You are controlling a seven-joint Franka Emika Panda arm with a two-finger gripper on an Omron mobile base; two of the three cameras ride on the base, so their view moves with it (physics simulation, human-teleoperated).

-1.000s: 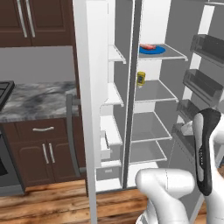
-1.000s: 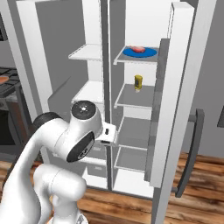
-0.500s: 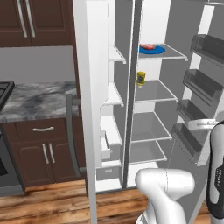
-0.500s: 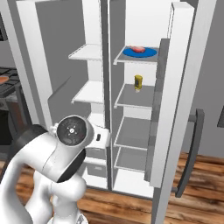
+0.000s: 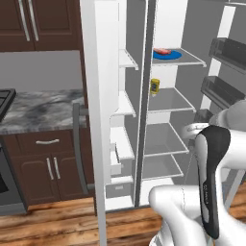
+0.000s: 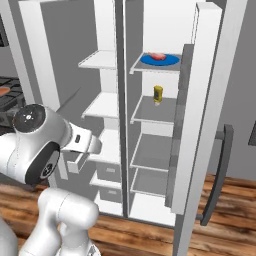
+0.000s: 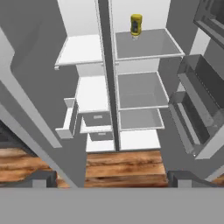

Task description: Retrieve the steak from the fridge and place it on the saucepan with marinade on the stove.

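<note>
Claw (image 7: 109, 177) tips are sitting spread and empty at the hand view's bottom edge, facing low fridge (image 7: 140, 89) shelves; reaching up comes next, I judge. Left base view is showing the steak (image 5: 162, 51) upper right on a blue plate (image 5: 172, 55). Right base view is cropping the stove (image 6: 7, 94) at left.

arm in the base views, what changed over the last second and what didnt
The arm swung: in the left base view its dark-striped forearm shifted from the right edge toward the middle and lower; in the right base view its big joint moved left. Nothing was taken hold of. The steak stays on the blue plate, the yellow bottle a shelf below, and the fridge doors stay open.
</note>
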